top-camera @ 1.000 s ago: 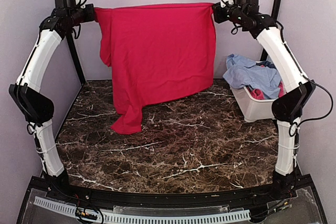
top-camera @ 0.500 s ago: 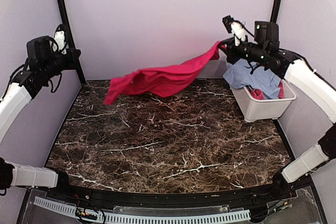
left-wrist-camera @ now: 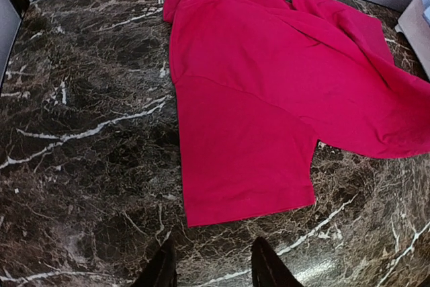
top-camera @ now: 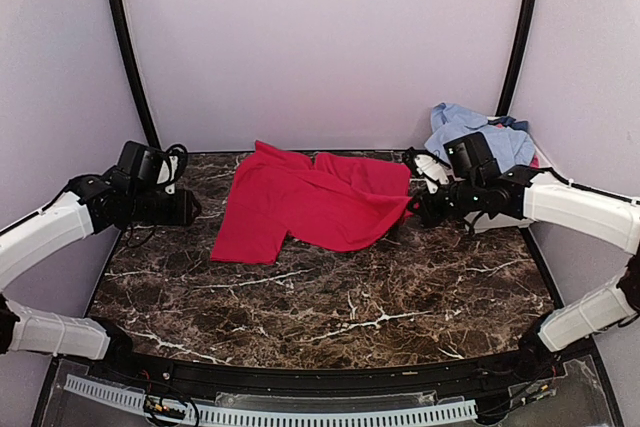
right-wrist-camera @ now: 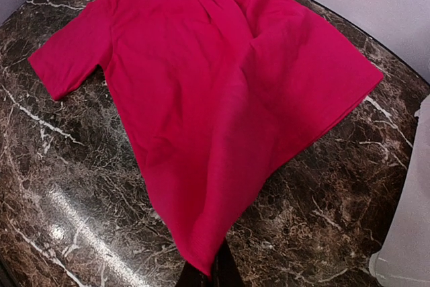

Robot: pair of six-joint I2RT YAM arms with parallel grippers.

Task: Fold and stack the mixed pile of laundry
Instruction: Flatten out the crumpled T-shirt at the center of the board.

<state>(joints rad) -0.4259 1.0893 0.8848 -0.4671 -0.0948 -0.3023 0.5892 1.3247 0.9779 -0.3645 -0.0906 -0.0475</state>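
Red shirt (top-camera: 310,209), creased, partly on marble table (top-camera: 350,297), one end held up by right gripper

A red short-sleeved cloth shirt (top-camera: 315,202) is partly spread on the far half of the dark veined marble tabletop (top-camera: 330,297). To its right, a light-blue cloth garment (top-camera: 478,137) is heaped in a white rectangular plastic tub (right-wrist-camera: 411,220).

Brightness: bright, even light from overhead; the pale lilac walls (top-camera: 320,37) look flat and uniform.
Glare: a milky sheen on the dark brown white-veined marble counter (top-camera: 330,287), strongest low left in the right wrist view.
Shadows: just a thin soft one under the hem of the red short-sleeved cloth shirt (top-camera: 310,202).
Sharpness: crisp everywhere, no smear.
Distortion: wrist views bow the counter's far edge.
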